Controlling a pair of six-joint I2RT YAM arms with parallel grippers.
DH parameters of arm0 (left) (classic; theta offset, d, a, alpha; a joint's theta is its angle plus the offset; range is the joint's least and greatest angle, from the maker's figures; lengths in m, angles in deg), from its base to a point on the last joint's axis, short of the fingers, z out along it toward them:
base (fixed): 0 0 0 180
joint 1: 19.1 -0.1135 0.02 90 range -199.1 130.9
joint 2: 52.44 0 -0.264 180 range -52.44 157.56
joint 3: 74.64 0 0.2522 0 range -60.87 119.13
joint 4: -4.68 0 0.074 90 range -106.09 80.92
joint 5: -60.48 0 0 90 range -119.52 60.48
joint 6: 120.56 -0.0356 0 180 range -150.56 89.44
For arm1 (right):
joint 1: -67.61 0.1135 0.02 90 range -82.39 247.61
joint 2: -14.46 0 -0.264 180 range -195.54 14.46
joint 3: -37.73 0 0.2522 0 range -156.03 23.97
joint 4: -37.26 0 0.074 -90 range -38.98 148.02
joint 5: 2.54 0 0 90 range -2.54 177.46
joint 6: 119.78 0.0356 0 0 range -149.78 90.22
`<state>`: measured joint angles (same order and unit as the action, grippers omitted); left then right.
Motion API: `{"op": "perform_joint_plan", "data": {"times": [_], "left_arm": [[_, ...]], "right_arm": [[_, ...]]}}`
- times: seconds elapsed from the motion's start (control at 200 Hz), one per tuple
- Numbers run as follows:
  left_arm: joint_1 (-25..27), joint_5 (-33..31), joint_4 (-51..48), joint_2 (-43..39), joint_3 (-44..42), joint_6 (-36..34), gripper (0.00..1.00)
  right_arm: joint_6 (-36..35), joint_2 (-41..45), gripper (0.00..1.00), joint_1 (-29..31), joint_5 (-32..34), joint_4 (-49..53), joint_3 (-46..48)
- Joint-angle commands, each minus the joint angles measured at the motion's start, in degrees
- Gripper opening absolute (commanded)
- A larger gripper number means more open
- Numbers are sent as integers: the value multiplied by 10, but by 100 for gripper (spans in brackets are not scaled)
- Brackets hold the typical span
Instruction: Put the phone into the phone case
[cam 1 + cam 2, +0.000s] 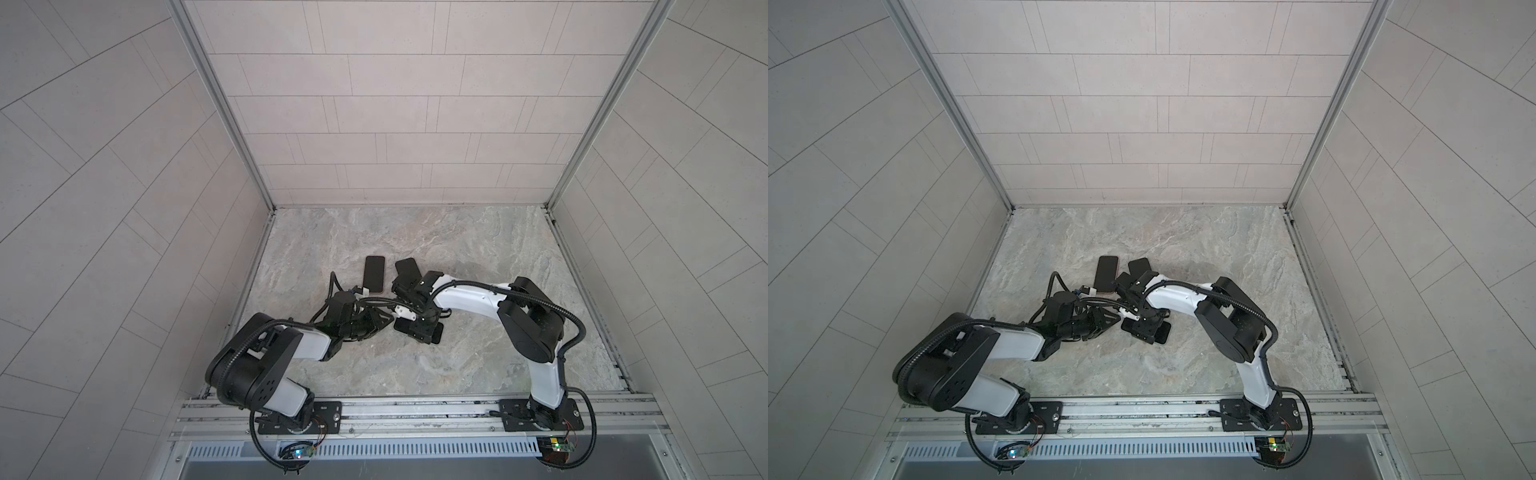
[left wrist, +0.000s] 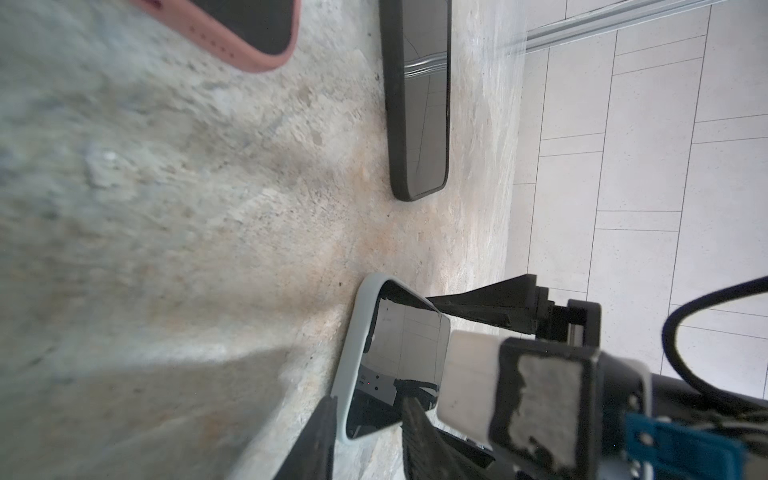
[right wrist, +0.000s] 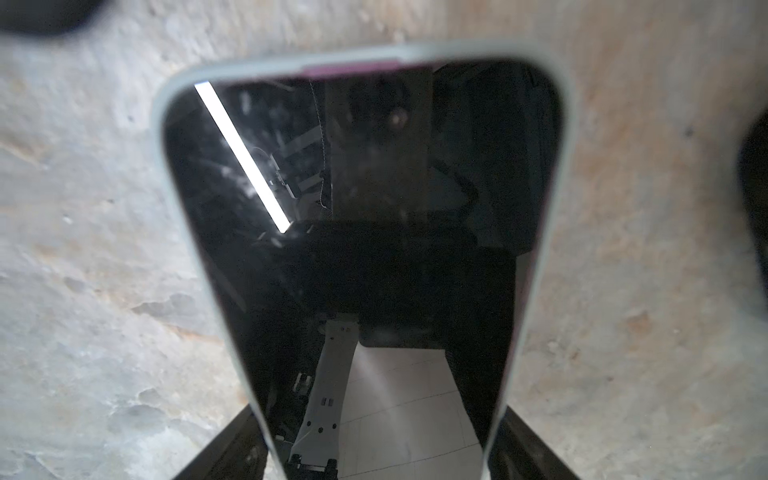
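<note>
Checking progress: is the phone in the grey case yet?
In, maybe not fully: the grey case rims the phone; a pink strip at one end suggests it sits proud there.

Robot lab test cell: tile-print wall panels [image 1: 395, 124], aluminium frame [image 1: 222, 108], stone-look tabletop [image 1: 415, 365], mounting rail [image 1: 415, 409].

Marble worktop [image 1: 1204, 257], both arms bent in toward the middle. Right gripper [image 1: 1146, 333] points straight down over near phone [image 1: 1166, 332], which is dark and flat. Left gripper [image 1: 1119, 319] comes in low, fingers at that phone's end. Beyond, far phone [image 1: 1106, 273] lies flat. Second far phone [image 1: 1139, 265] is just beside it, half hidden by the right wrist.
</note>
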<state>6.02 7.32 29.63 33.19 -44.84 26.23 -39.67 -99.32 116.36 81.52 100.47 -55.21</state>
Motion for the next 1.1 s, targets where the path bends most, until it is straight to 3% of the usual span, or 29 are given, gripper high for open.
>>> {"op": "perform_joint_plan", "data": {"times": [0.0, 0.135, 0.305, 0.48, 0.55, 0.68, 0.831, 0.951, 1.096], "left_arm": [[-4, 2, 8, -2, -7, -1, 34], [-4, 1, 8, -4, -8, -1, 34], [-4, 2, 10, 1, -6, -1, 34], [-4, 3, 14, 2, -7, 0, 34], [-4, 3, 14, 0, -7, 0, 34], [-5, 2, 17, -2, -10, 1, 34], [-5, 3, 16, -2, -10, 1, 34], [-6, 5, 20, 0, -10, 1, 34], [-6, 5, 21, 1, -10, 2, 34]], "right_arm": [[2, -14, 72, 3, 3, 12, -4], [23, 20, 58, 2, 7, -5, 8], [76, 119, 57, -25, 5, -53, 35], [153, 172, 57, -119, -16, -76, 32], [189, 168, 53, -166, -30, -74, 20], [236, 147, 55, -221, -27, -74, -2], [294, 101, 56, -258, 9, -60, -43], [317, 50, 59, -282, -29, -57, -72], [344, 5, 59, -284, -24, -52, -109]]}}
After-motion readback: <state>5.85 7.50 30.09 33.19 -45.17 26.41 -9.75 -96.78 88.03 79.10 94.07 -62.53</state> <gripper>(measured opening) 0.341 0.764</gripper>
